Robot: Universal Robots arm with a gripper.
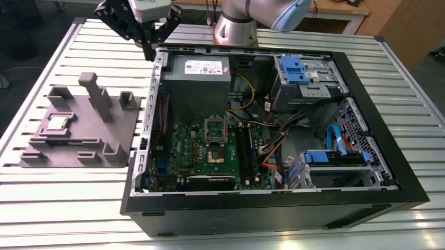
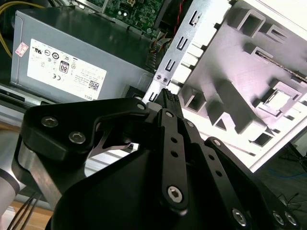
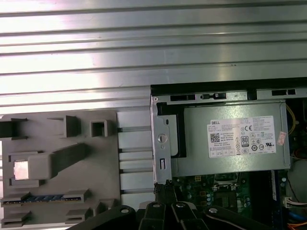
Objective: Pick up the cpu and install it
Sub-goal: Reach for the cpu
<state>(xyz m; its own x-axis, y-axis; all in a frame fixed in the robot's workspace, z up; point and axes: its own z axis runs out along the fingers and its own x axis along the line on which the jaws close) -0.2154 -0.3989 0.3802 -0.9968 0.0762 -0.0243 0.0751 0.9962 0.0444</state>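
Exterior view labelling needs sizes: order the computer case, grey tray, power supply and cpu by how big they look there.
Largest to smallest:
computer case
grey tray
power supply
cpu
No close calls.

White rectangular printed label (image 3: 242, 137) with black certification marks and a square code, stuck on grey metal power supply box (image 3: 230, 165); small pink sticker (image 3: 281, 138) beside it.

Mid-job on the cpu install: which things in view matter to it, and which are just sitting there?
Belongs to the job:
- cpu, lying in the grey fixture
- motherboard socket
- gripper, near the case's corner, holding nothing

Just lying about:
- power supply
- blue drive cages
- memory stick in the fixture
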